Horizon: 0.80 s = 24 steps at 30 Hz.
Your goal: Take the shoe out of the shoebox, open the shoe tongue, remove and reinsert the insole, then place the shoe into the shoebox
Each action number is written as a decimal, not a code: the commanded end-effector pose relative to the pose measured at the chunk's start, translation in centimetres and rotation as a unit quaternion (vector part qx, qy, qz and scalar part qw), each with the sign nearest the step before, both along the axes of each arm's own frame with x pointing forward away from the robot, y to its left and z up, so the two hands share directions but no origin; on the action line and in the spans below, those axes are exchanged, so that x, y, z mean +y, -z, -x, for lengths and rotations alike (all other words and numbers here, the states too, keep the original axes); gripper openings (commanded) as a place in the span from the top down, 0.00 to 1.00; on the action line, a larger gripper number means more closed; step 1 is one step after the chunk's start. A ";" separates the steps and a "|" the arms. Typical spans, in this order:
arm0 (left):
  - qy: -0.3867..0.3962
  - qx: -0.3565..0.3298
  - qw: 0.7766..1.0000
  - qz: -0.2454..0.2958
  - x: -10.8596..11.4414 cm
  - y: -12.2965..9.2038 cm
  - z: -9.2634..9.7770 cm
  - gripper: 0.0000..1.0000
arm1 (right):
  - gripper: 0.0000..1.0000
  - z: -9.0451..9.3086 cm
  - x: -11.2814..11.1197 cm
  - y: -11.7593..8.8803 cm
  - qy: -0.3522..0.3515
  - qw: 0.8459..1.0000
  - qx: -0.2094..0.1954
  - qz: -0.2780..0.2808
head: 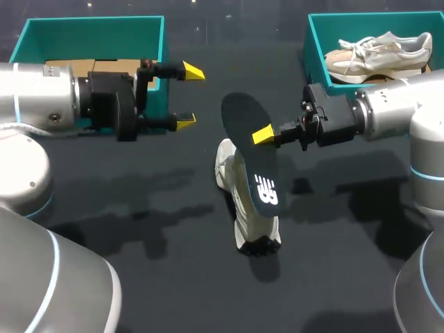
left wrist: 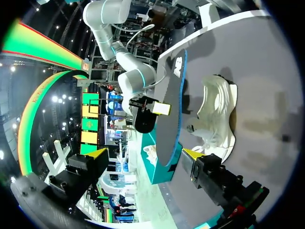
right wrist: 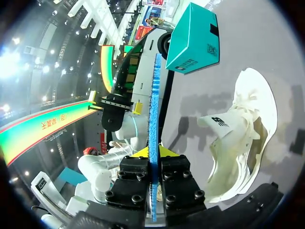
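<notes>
Right pincer (head: pixel 263 134) is clenched on the dark insole (head: pixel 253 149), its two yellow-tipped fingers pressing the insole's flat faces from both sides. Left pincer (head: pixel 189 97) hangs released, its fingers spread wide with nothing between them, near the front of the left shoebox.

The dark desk (head: pixel 139 208) carries everything. At its far left stands a teal shoebox (head: pixel 90 24) with brown cardboard inside. At the far right stands a second teal shoebox (head: pixel 316 48), which holds a beige sneaker (head: pixel 378 55).

The white shoe (head: pixel 255 225) lies on the desk between the two boxes and outside both, closer to the near edge than they are. The insole is held up on edge over it, with a white mark on its dark face. In the right wrist view its thin edge shows blue, and a gap separates it from the shoe. In the left wrist view the insole stands ahead of the open fingers, with the shoe beyond it.
</notes>
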<state>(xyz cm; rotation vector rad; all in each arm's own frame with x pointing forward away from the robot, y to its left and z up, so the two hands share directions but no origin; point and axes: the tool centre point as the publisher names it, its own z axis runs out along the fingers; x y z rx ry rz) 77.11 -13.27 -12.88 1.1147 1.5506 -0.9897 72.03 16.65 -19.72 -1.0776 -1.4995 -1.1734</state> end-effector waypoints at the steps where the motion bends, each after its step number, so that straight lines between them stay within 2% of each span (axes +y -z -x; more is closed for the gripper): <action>1: -0.006 -0.022 0.995 0.099 -0.7 2.0 0.0 0.00 | 1.00 0.1 0.1 0.0 0.001 1.000 0.000 0.001; 3: -0.010 -0.052 0.994 0.098 -0.8 2.8 -0.2 0.00 | 1.00 0.1 0.1 0.0 0.001 1.000 0.000 0.001; 4: -0.013 -0.082 0.993 0.082 -0.8 3.0 -0.3 0.00 | 1.00 0.1 0.1 0.0 0.001 1.000 0.000 0.001; 12: -0.013 -0.082 0.993 0.082 -0.8 3.0 -0.3 0.00 | 1.00 0.1 0.1 0.0 0.001 1.000 0.000 0.001; 17: -0.006 -0.064 0.996 0.055 -2.8 4.8 0.0 0.00 | 1.00 0.1 0.1 0.0 0.001 1.000 0.000 0.001; 24: -0.014 -0.054 0.998 0.043 -4.5 5.6 0.0 0.00 | 1.00 0.1 0.1 0.0 0.001 1.000 0.000 0.001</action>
